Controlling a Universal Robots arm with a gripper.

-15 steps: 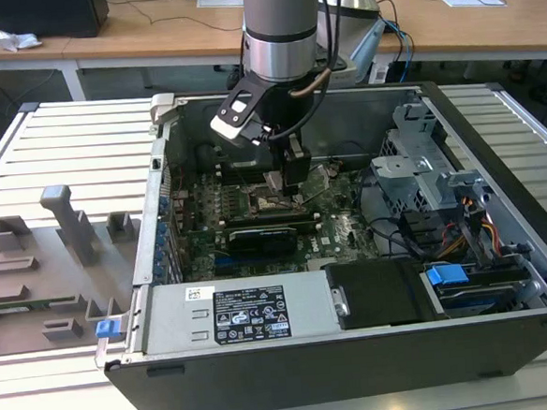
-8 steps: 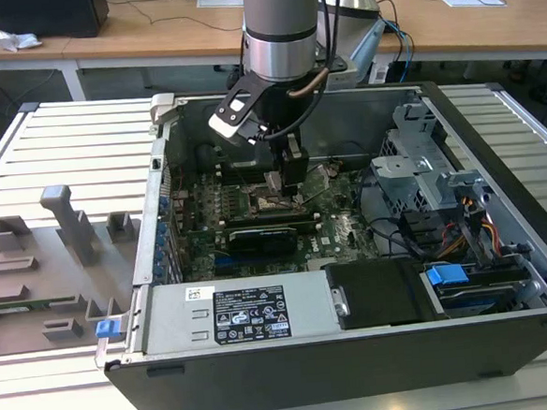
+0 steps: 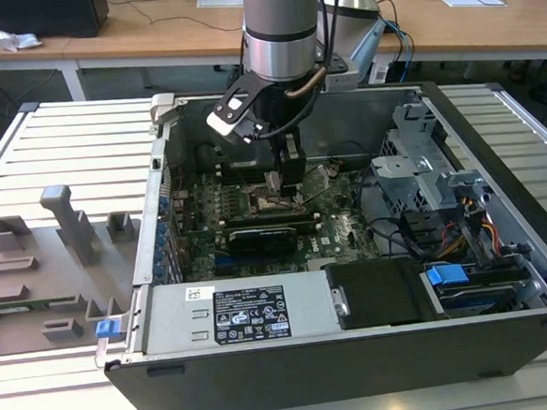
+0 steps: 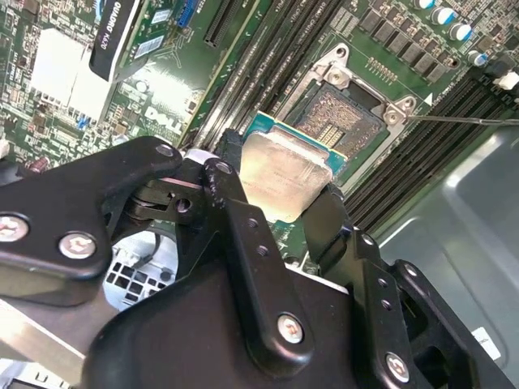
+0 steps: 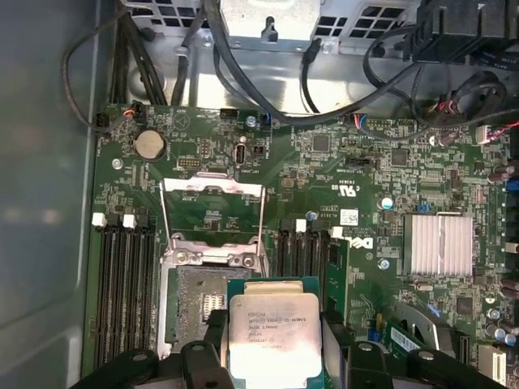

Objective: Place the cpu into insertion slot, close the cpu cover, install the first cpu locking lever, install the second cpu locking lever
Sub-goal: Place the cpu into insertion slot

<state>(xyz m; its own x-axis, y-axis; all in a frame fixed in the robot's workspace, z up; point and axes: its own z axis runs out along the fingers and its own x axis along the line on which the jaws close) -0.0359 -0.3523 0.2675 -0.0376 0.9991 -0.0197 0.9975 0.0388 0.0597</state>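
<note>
My gripper reaches down into the open computer case and is shut on the cpu, a silver-topped square chip with a green edge. In both wrist views the black fingers clamp two opposite sides of the chip. The cpu hangs just above and partly over the insertion slot, whose dark contact grid lies bare. The cpu cover is swung open, lying back past the slot. A thin wire locking lever sticks out beside the socket.
Memory slots flank the socket on both sides. A black expansion card sits in front of it, with a white-labelled power supply nearer still. Cables and a drive cage crowd the case. A grey fixture lies on the exterior view's left.
</note>
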